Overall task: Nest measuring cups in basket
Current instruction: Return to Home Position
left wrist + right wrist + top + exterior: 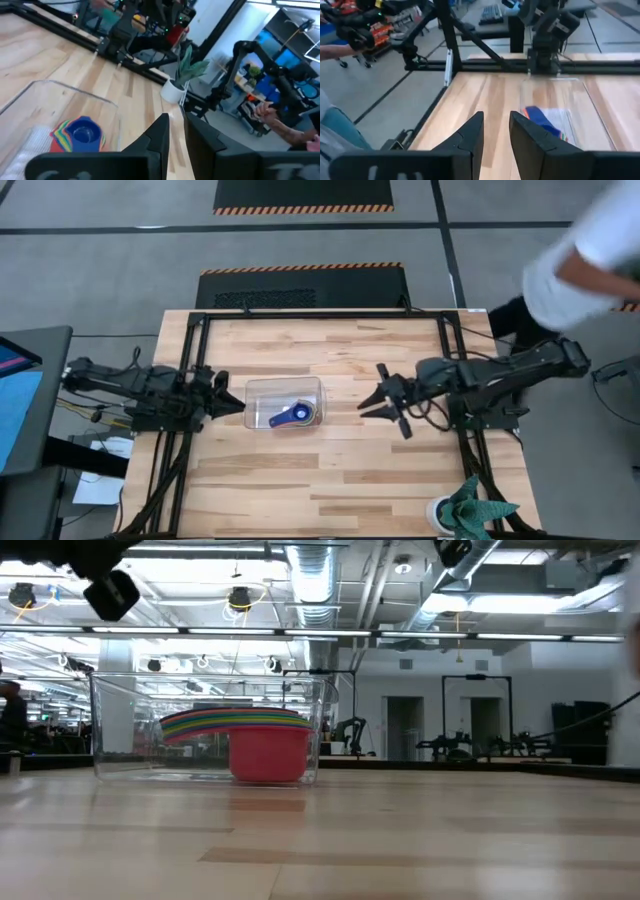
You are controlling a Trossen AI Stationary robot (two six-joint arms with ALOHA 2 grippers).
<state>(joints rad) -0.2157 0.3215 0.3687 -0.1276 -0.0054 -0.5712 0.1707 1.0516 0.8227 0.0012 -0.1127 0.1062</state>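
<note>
The measuring cups [250, 730] stand inside the basket [256, 387] as one nested stack. From the low view the red cup [268, 755] is at the bottom, resting on the basket's floor. Above it lie thin bands of coloured rims and handles, fanned out to one side. From above, the dark blue cup [293, 415] is on top, bowl up and handle slanting toward the basket's near corner; the left wrist view shows it too, with bright edges peeking out beneath. The bands are too thin to count with certainty, but no cup lies loose anywhere on the table [330, 480].

The basket sits near the middle of the table, somewhat toward the left arm [150, 392]. The left jaws point at the basket's short end from just beside it, not touching; they are drawn nearly together, with only a slit between them, and hold nothing. The right arm [480, 375] reaches in from the other side, and the right jaws are well apart from the basket, with a narrow gap and also empty.

As I judge it, the nesting itself is finished: every cup in view is stacked in the basket. All that appears left is for both arms to go to their resting pose. A person [590, 250] stands beyond the table's far right corner.
</note>
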